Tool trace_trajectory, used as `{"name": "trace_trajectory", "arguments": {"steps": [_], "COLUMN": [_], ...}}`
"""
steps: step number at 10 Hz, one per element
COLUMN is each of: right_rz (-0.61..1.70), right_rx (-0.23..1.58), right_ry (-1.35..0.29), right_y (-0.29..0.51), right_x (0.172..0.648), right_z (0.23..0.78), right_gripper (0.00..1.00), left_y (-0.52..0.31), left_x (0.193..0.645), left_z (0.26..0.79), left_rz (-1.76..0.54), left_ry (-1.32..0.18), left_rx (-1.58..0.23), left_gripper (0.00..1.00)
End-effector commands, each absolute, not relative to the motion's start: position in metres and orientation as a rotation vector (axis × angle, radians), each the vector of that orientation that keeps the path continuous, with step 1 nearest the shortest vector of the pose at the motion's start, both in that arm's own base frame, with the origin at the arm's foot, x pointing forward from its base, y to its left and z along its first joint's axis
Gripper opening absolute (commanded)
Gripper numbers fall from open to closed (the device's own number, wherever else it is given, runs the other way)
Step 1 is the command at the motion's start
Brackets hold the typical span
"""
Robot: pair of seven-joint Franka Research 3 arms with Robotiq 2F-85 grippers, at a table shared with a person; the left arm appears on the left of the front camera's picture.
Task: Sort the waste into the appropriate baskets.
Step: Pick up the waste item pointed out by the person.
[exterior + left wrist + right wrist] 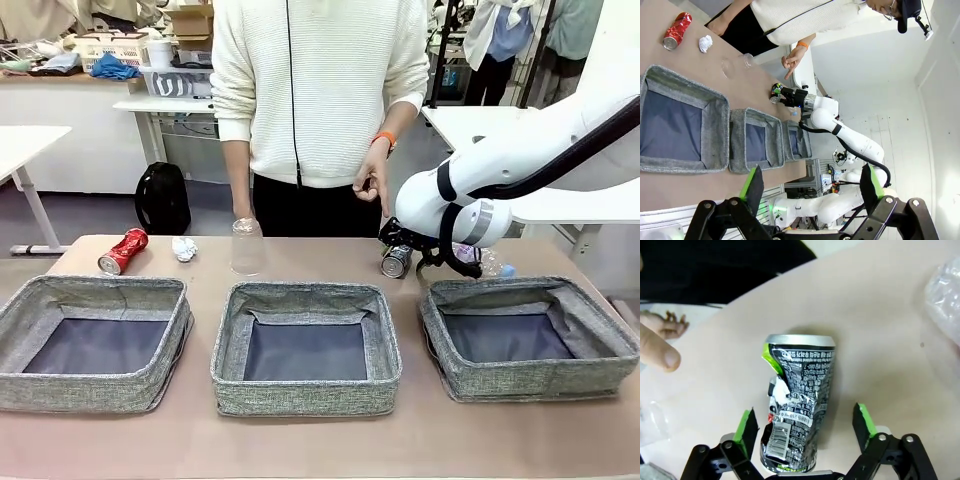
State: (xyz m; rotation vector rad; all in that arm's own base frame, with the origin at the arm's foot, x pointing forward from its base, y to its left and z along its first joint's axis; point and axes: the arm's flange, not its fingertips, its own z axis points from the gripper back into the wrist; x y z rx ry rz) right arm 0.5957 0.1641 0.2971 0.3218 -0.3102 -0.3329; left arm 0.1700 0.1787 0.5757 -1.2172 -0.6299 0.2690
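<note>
While your right gripper (805,422) sits low over the table (880,340), the dark crushed can (800,405) lies on its side between its fingers, silver end pointing away from the wrist. The jaws straddle the can without clamping it: one green pad (746,424) is just beside the can, and the other stands clear with bare table between. From the front, you see the can just behind the gap between the middle and right baskets, with the person's hand (373,180) pointing down near it. Your left gripper (812,187) hangs high above the table, spread wide and holding nothing.
</note>
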Motion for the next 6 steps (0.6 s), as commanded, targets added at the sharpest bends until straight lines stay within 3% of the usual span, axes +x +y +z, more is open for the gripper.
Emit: {"name": "trace_trajectory", "arguments": {"steps": [1,2,5,6], "right_rz": [-0.349,-0.35,-0.342,-0.34], "right_rx": [0.326,0.327,0.329,0.329], "right_ry": [-0.32,-0.318,-0.293,-0.287], "right_y": [0.1722,0.1725,0.1723,0.1717], "right_x": [0.5993,0.5997,0.6003,0.6002], "right_z": [0.3003,0.2992,0.2962,0.2961], "right_gripper": [0.43,0.01,0.0,0.07], "left_y": [0.1778,0.1778,0.1778,0.1778], "left_x": [0.172,0.172,0.172,0.172], "left_z": [0.5777,0.5777,0.5777,0.5777], "left_rz": [0.25,0.25,0.25,0.25], "left_ry": [-0.646,-0.646,-0.646,-0.646], "left_rx": [-1.223,-1.223,-1.223,-1.223], "left_gripper": [1.0,1.0,1.0,1.0]}}
